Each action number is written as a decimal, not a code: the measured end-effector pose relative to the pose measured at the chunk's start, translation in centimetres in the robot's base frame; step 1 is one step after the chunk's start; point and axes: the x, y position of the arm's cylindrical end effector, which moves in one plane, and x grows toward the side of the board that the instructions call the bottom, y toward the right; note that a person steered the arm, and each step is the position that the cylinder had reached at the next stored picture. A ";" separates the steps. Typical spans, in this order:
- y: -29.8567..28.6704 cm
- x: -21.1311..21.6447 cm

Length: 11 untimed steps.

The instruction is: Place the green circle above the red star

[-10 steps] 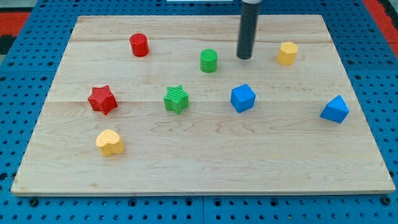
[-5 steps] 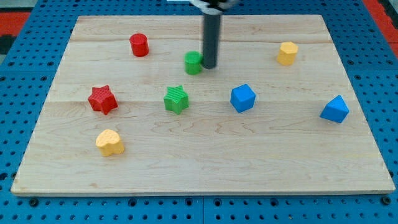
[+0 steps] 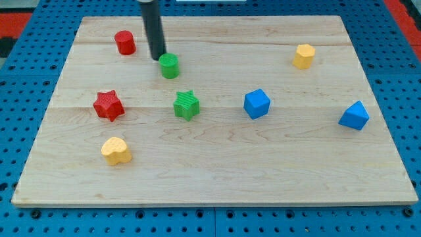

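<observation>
The green circle (image 3: 169,66) stands on the wooden board (image 3: 217,164), up and to the right of the red star (image 3: 108,105). My tip (image 3: 157,58) is at the green circle's upper left edge, touching or nearly touching it. The red circle (image 3: 125,42) stands just left of my tip.
A green star (image 3: 187,105) lies below the green circle. A yellow heart (image 3: 116,151) lies below the red star. Two blue blocks (image 3: 256,103) (image 3: 354,115) lie on the right half, and a yellow block (image 3: 303,56) sits at the upper right.
My tip swept left across the upper board, pushing the green circle left. The red circle also shifted left and up. The other blocks stayed put.
</observation>
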 end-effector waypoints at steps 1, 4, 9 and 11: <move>1.9 0.0; 4.7 2.9; -8.0 4.7; -2.9 5.7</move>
